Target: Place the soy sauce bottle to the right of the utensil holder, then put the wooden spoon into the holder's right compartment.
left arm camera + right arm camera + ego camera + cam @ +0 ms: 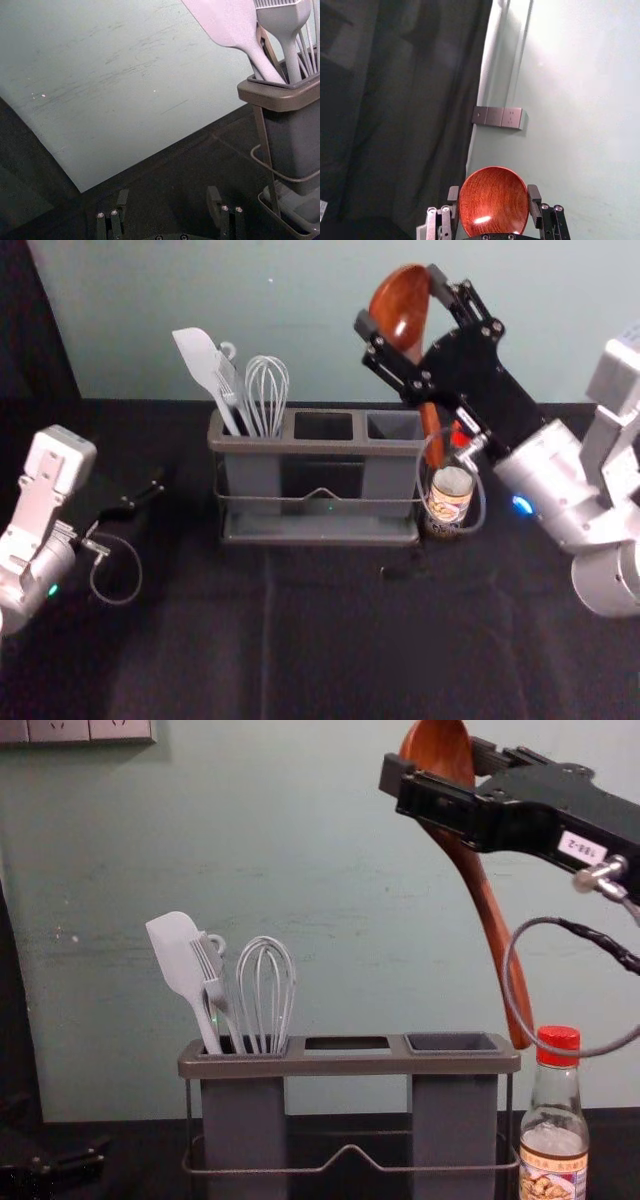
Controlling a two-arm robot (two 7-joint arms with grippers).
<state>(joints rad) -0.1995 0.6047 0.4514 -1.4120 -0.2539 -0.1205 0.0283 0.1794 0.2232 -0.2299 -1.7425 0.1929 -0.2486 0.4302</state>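
My right gripper (398, 332) is shut on the bowl of the wooden spoon (402, 310), raised above the right end of the utensil holder (318, 448). In the right wrist view, the right gripper (493, 202) has the spoon's bowl (493, 200) between its fingers. The spoon's handle (487, 920) slants down, its tip near the holder's right rim and the bottle cap in the chest view. The soy sauce bottle (555, 1130) stands upright just right of the holder (350, 1063). My left gripper (150, 492) is parked at the left; in its wrist view the left gripper (167, 205) is open and empty.
A white spatula (178, 960), a basting brush and a whisk (266, 995) stand in the holder's left compartment. The middle and right compartments hold nothing visible. A pale wall (330, 340) rises behind the black-covered table (330, 640).
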